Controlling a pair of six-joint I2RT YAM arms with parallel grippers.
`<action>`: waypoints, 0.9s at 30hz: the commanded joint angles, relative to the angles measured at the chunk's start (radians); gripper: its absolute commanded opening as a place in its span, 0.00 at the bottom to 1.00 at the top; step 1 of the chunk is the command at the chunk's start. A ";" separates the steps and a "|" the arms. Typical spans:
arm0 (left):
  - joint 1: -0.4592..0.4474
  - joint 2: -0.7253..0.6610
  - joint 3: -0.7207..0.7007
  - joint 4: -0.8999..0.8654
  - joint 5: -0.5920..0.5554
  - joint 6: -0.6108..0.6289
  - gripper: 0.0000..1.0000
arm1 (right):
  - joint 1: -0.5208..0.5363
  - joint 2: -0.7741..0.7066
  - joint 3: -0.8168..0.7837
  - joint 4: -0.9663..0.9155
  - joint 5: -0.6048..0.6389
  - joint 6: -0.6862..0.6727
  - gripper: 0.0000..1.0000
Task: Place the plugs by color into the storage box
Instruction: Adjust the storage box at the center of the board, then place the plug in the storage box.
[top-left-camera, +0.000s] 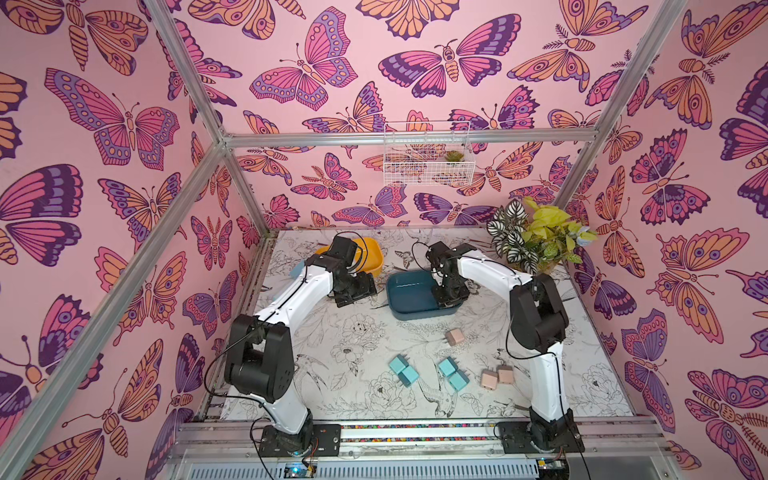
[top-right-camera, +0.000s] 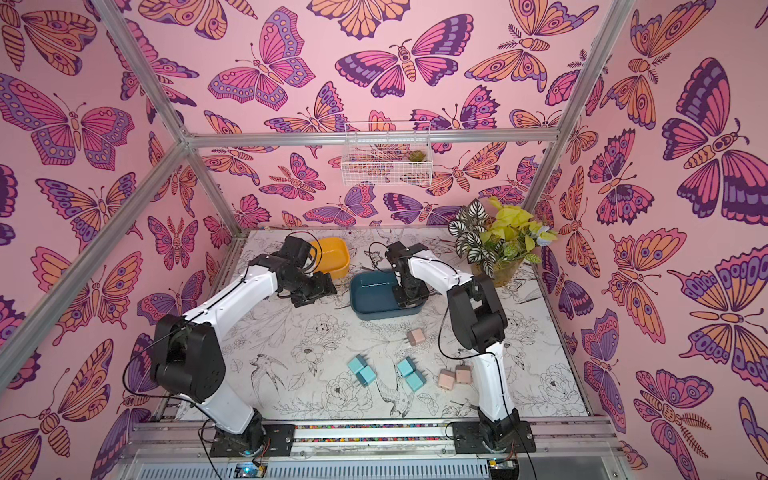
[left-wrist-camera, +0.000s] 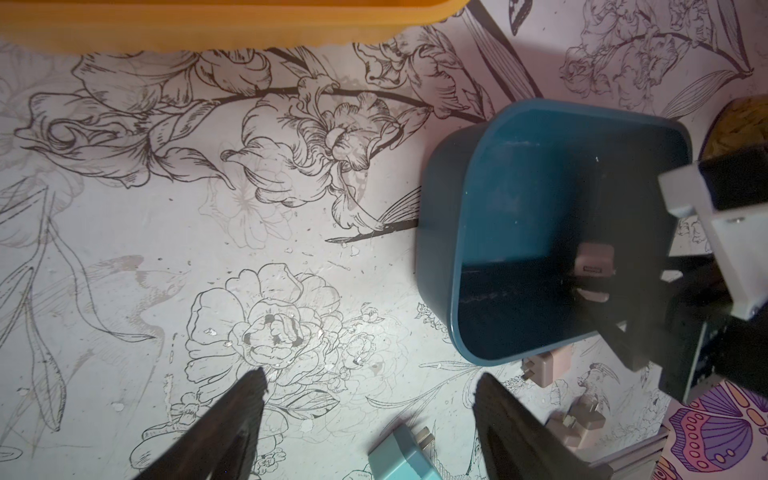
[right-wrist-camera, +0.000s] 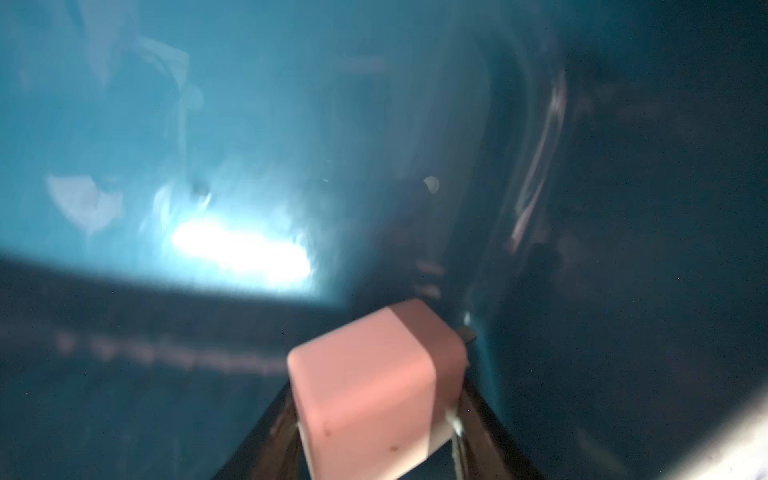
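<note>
Right pincer (right-wrist-camera: 380, 432) was clenched on a pink plug (right-wrist-camera: 365, 386), down inside the blue tray (top-left-camera: 409, 313). Left pincer (left-wrist-camera: 372, 377) stood wide open over the mat (top-left-camera: 332, 332) beside that tray. Three pink plugs (top-left-camera: 454, 335) and four teal plugs (top-left-camera: 446, 366) lay on the mat, on the tray's side toward my bases.

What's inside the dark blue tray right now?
The right gripper reaches into the dark blue tray, shut on one pink plug. Its visible floor is otherwise bare. The corner under the gripper is hidden in both top views, so more plugs there can't be ruled out.
</note>
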 joint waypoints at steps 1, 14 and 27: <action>-0.014 0.030 0.029 -0.013 0.019 -0.010 0.81 | 0.003 -0.075 -0.065 0.014 0.010 0.035 0.53; -0.042 0.039 0.040 -0.018 0.021 -0.006 0.81 | -0.010 0.108 0.179 -0.027 0.128 0.012 0.56; -0.041 0.013 0.026 -0.033 0.000 0.021 0.82 | -0.010 0.080 0.212 0.015 0.164 0.041 0.81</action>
